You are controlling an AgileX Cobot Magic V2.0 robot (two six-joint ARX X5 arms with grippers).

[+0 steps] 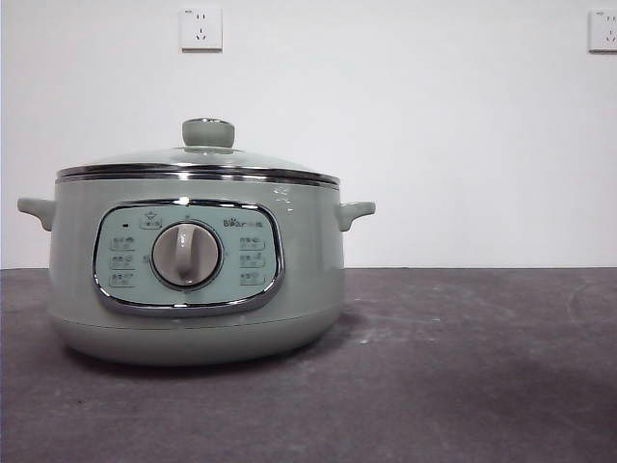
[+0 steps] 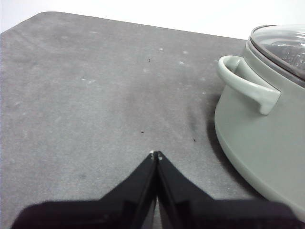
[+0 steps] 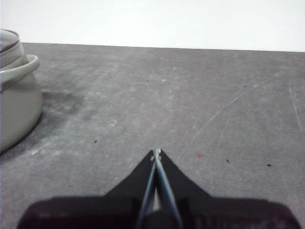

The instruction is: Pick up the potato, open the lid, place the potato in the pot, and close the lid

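Glass and chrome make up the lid [image 1: 198, 160], which sits closed on the pot [image 1: 193, 280], its rim seated all round as far as the front view shows. The round sage-green knob [image 1: 208, 132] on top is the natural place to take hold; the glass dome itself is probably slippery and would not forgive a drop. The pot looks heavy and stiff, with a wide base, so it should stay put when the lid is lifted.

The potato shows in none of the three views; it may already lie inside the pot, but the glass is too blurred in the left wrist view to tell.

The left gripper [image 2: 156, 154] hangs over bare table beside the pot's side handle [image 2: 248, 83], jaws pressed together and holding nothing. The right gripper [image 3: 156, 152] hangs on the pot's other side, well apart from it, jaws likewise together and empty.

The table [image 1: 463, 367] is dark grey, matte and faintly scuffed, a surface that should give fair grip. Behind it stands a plain white wall with two wall sockets [image 1: 201, 29].
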